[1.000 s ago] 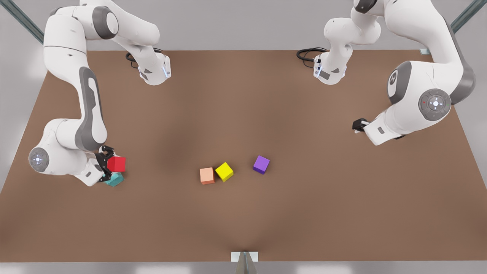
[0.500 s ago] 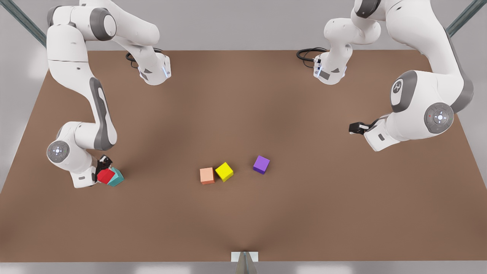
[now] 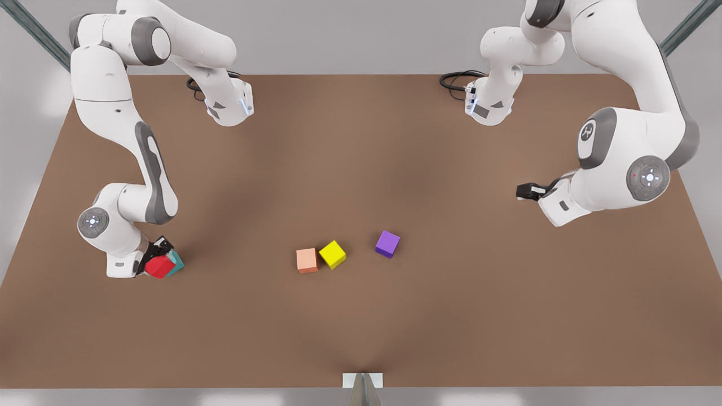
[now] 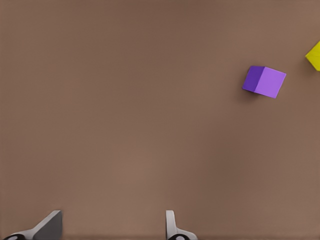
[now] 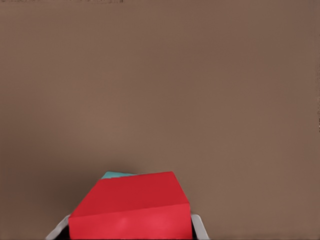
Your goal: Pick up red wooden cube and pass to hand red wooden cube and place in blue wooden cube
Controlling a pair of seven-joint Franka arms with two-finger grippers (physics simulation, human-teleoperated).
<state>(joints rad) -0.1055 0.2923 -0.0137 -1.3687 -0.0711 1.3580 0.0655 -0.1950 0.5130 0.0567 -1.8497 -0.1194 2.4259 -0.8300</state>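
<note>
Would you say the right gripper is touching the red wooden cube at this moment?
Touching. In the right wrist view, the right gripper has a finger pressed against each side of the red wooden cube.

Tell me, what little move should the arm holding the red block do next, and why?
Probably ease straight down a touch, then let go. The right gripper is shut on the red wooden cube, which overlaps the blue wooden cube; only a teal sliver peeks out behind it. The left gripper waits far off, open.
</note>
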